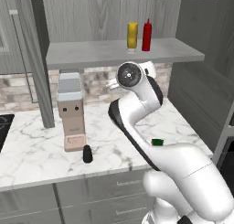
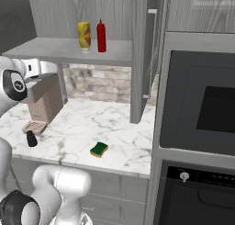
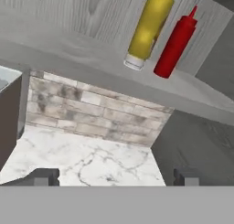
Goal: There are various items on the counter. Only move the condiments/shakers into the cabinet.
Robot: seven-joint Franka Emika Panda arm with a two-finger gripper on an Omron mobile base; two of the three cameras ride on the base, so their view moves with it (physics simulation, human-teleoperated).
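Yellow and red stand together up on the cabinet's (image 1: 59, 17) light-grey shelf board (image 1: 91, 54): the yellow bottle (image 1: 132, 35) on the left and the slim red bottle (image 1: 146, 35) with its pointed cap just beside it on the right, both upright and close to the grey wood-grain back wall. Down on the white marble desk (image 1: 41, 141), the small black shaker (image 1: 87, 154) stands upright near the front edge, just in front of the foot of the tall beige-and-grey appliance (image 1: 71, 111). Well to the right of those, the green-and-yellow sponge (image 2: 99, 149) lies flat, also towards the near edge. The white arm rises between appliance and sponge, with its hand lifted to just under the shelf's front edge. In the hand view the two dark fingers (image 3: 45, 177) stand wide apart with nothing between them, the gripper (image 3: 114, 177) looking at the brick back wall (image 3: 91, 113) and up at the two bottles above. Grey drawers (image 1: 105, 191) sit under the marble.
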